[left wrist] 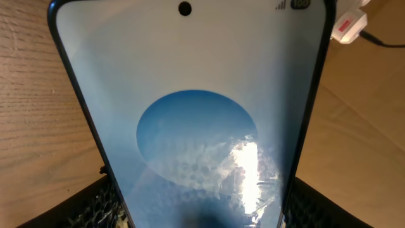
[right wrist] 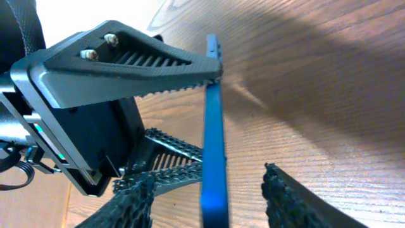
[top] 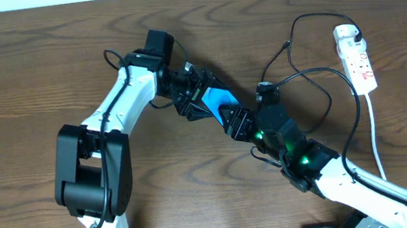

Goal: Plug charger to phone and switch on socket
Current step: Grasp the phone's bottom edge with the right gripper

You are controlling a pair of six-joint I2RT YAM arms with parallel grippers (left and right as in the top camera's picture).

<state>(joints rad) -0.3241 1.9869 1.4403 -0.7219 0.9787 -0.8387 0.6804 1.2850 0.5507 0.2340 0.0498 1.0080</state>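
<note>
The phone (top: 218, 99), with its cyan-blue screen, is held off the table at the centre. My left gripper (top: 195, 97) is shut on its sides; the screen (left wrist: 190, 95) fills the left wrist view between my fingers (left wrist: 201, 185). My right gripper (top: 241, 125) is open, one finger on each side of the phone's thin edge (right wrist: 214, 139) with gaps on both sides (right wrist: 209, 177). The charger's black cable (top: 317, 75) loops over the table from a white adapter (top: 346, 32) on the socket strip (top: 360, 62). Its dark tip (top: 265, 88) lies by my right arm, held by neither gripper.
The strip's thick white cord (top: 376, 135) runs down the right side towards the front edge. The strip's end with a red mark (left wrist: 347, 25) shows at the top right of the left wrist view. The left arm's finger (right wrist: 126, 63) shows in the right wrist view.
</note>
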